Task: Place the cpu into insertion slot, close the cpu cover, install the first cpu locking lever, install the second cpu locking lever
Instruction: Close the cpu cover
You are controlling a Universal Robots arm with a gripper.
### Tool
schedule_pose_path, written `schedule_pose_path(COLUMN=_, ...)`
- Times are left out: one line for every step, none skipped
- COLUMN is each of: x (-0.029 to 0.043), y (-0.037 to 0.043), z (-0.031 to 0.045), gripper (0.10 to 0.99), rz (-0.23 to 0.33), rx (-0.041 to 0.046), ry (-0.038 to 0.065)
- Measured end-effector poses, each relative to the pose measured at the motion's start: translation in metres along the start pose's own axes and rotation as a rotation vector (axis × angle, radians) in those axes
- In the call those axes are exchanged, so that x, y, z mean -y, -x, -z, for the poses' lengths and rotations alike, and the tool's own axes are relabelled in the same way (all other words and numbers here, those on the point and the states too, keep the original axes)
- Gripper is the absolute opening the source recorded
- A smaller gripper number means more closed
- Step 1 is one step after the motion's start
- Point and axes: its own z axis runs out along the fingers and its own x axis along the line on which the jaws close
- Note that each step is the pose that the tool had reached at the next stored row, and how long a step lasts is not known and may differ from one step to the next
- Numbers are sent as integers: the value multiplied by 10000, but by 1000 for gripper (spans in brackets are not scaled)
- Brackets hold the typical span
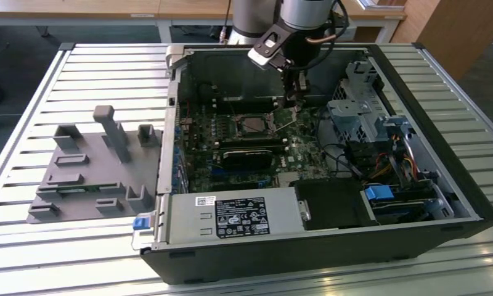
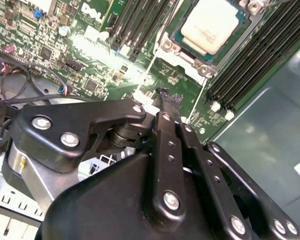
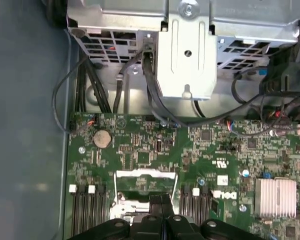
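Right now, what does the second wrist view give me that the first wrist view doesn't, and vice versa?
Second wrist view: the cpu, pale face up, sitting in the insertion slot. First wrist view: the metal drive cage, a coin battery and a finned heatsink. In both wrist views: the gripper, shut, over the green circuit board, with black memory slots alongside.

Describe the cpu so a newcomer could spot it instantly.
Inside the open computer case, on the green motherboard, look between the two banks of long black memory slots. The cpu is the flat pale silvery square there, ringed by a metal frame; nothing else nearby is pale and smooth-faced.
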Motion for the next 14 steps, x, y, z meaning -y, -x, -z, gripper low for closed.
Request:
schedule_pose_path(x=-18, y=-4, z=-8, gripper=106, rz=0, rx=0, ry=-21)
schedule_pose_path(x=-37, y=-11, z=-16, gripper=106, rz=1, rx=0, ry=-42)
schedule_pose_path(x=-55, y=-19, z=-24, gripper=106, rz=2, rx=0, ry=-62)
schedule_pose_path(x=-73, y=-29, z=-32, gripper=106, rz=4, rx=-2, ry=-81)
schedule_pose_path(x=-91, y=-38, z=-41, gripper=106, rz=5, rx=-3, ry=-101)
schedule_pose_path(x=-108, y=-49, z=-49, gripper=106, rz=4, rx=-4, ry=-119)
schedule_pose_path(x=-125, y=-57, z=-59, gripper=106, rz=5, rx=-5, ry=-137)
schedule_pose_path(x=-141, y=-63, z=-66, gripper=106, rz=6, rx=-4, ry=-152)
schedule_pose_path(x=-154, y=-67, z=-75, gripper=106, rz=7, rx=-5, ry=-165)
schedule_pose_path(x=-162, y=-68, z=-82, gripper=106, rz=8, rx=-3, ry=-174)
schedule_pose_path(x=-169, y=-68, z=-89, gripper=106, rz=8, rx=-3, ry=-174)
schedule_pose_path(x=-176, y=-69, z=-94, gripper=106, rz=12, rx=-4, ry=-174)
schedule_pose_path(x=-180, y=-69, z=-99, gripper=106, rz=14, rx=-4, ry=-174)
schedule_pose_path(x=-183, y=-69, z=-104, gripper=106, rz=15, rx=-5, ry=-174)
